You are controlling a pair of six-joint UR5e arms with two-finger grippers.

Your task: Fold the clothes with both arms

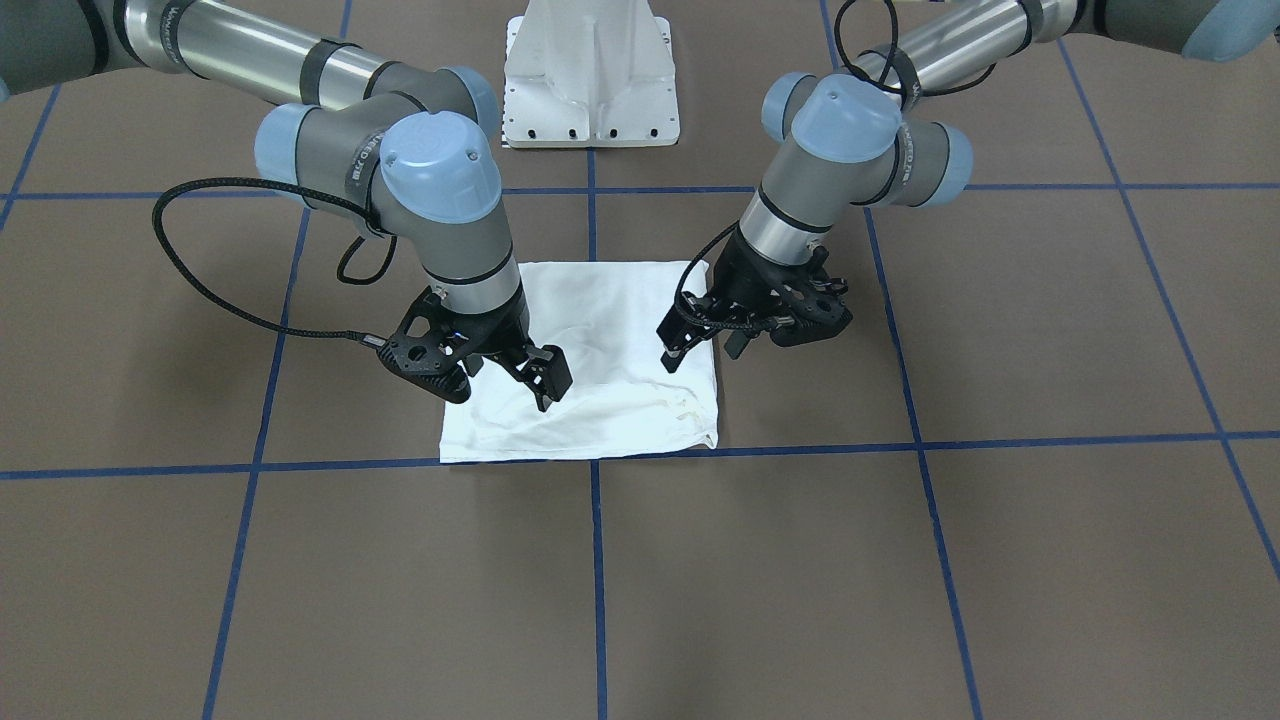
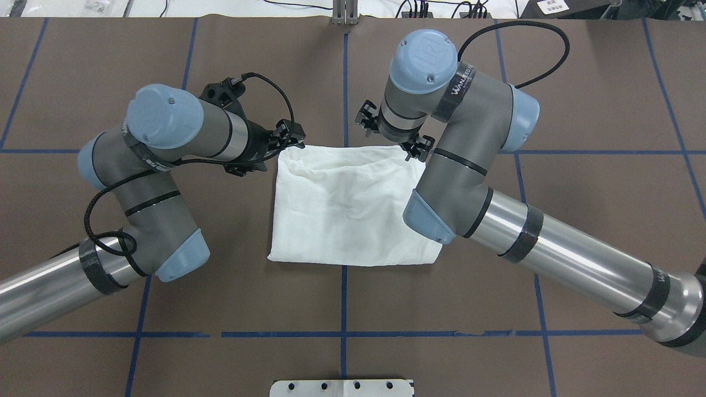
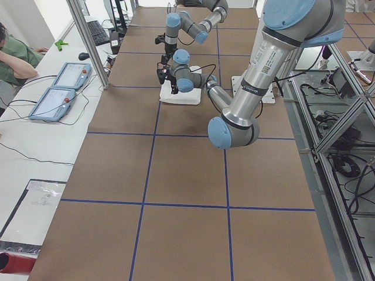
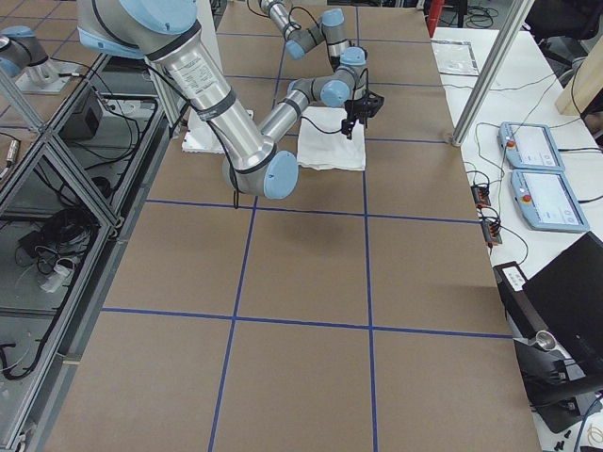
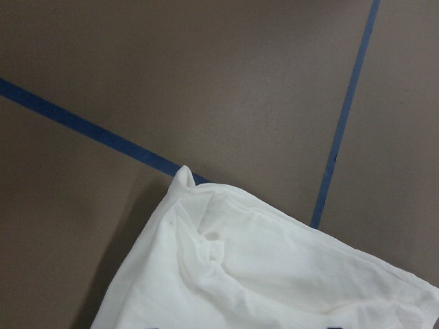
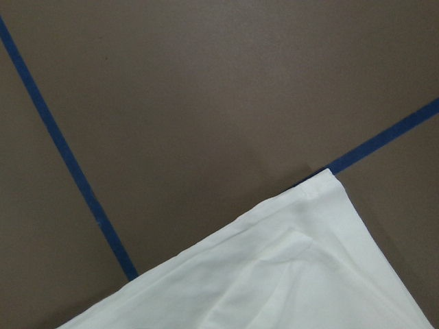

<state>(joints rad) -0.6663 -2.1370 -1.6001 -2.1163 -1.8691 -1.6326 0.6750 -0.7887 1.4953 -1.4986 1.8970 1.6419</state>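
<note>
The white shirt (image 1: 600,370) lies folded into a flat, roughly square packet on the brown table, and also shows in the overhead view (image 2: 353,209). Its text, collar and label are hidden. My left gripper (image 1: 705,348) hovers over the packet's corner on my left, jaws apart and empty. My right gripper (image 1: 510,375) hovers over the opposite side, jaws apart and empty. The left wrist view shows a rumpled far corner of the shirt (image 5: 260,274). The right wrist view shows a flat corner of the shirt (image 6: 295,281). No fingers show clearly in either wrist view.
Blue tape lines (image 1: 595,580) form a grid on the brown table. The white pedestal base (image 1: 590,80) stands behind the shirt. Control tablets (image 3: 58,88) and an operator (image 3: 14,58) are at a side bench beyond the table's far edge.
</note>
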